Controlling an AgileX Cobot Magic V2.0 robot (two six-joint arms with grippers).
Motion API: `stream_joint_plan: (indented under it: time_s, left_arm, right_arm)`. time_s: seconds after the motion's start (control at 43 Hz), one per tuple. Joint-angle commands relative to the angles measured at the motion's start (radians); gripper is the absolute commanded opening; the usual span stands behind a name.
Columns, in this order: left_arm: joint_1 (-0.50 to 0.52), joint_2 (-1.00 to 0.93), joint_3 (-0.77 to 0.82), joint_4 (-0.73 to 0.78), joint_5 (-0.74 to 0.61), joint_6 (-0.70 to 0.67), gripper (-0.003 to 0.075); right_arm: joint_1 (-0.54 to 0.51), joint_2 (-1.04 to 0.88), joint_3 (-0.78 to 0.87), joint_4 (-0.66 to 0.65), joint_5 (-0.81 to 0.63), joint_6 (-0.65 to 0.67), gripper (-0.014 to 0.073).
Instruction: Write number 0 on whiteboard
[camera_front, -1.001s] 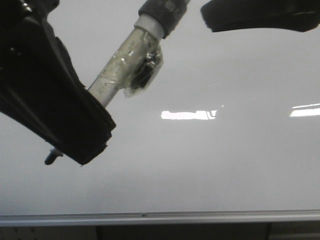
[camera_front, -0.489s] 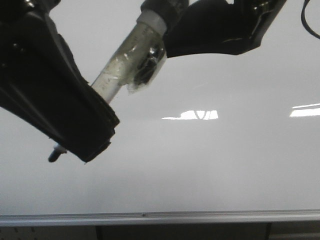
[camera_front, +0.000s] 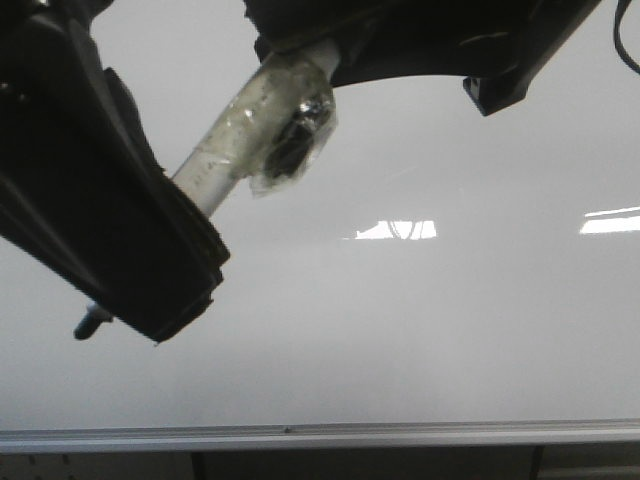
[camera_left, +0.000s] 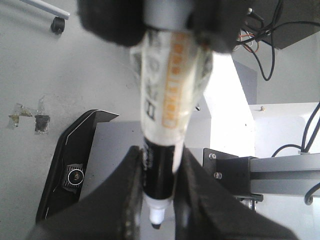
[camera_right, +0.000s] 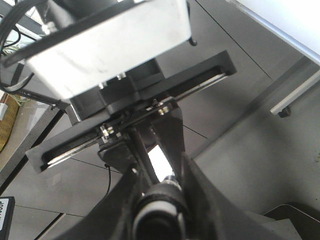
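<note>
The left gripper (camera_left: 157, 200) is clamping a white-barrelled marker pen with orange lettering and crinkled clear tape round its middle (camera_front: 235, 145), its black fingers (camera_left: 117, 200) closed on the dark lower section just above the nib. In the front view the pen is slanting down to the left, and its dark tip (camera_front: 90, 322) is poking out beyond the left gripper, near the large glossy pale grey whiteboard with the silver edge strip (camera_front: 420, 330); whether the tip is touching cannot be told.

The right gripper (camera_right: 157, 200) is closing its fingers around the grey upper end of the same pen, at what looks like the cap, so both arms are meeting on one tool.

No number 0 is showing anywhere on the whiteboard; only bright rectangular reflections are lying on it, so the writing seems not yet begun.

The likely trouble: if the right arm pulls along a line other than the pen's axis, the barrel may twist or slide in the left gripper, leaving the nib misaligned. The tape may also snag. A tip dragging now would leave a stray mark.

The left arm is reaching in from the upper left, wrist angled down toward the board. The right arm is crossing over the top of the front view, its gripper pointing leftward at the pen's end.
</note>
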Motion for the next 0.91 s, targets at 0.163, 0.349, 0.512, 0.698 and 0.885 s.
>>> stream_joint_plan:
  time_s: [0.163,0.349,0.512,0.698,0.885]
  left_arm:
    - [-0.004,-0.033,-0.032,-0.086,0.019,0.004,0.0368]
    - [-0.004,-0.033,-0.053,-0.105,0.019,0.004,0.0707]
    - [-0.004,-0.033,-0.09,-0.105,0.023,0.004,0.0662]
    - [-0.004,-0.033,-0.094,-0.091,0.023,0.004,0.0621]
    - [-0.004,-0.033,-0.094,-0.086,0.023,0.004,0.0404]
  right_arm:
    - [0.0,-0.024,-0.036,0.036,0.1,-0.01,-0.006]
    - [-0.019,-0.03,-0.08,-0.037,0.142,0.009,-0.006]
    - [-0.101,-0.048,-0.148,-0.225,0.16,0.121,-0.006]
    - [-0.21,-0.2,-0.154,-0.426,-0.038,0.222,-0.006]
    - [-0.286,-0.394,-0.153,-0.58,-0.313,0.264,-0.006]
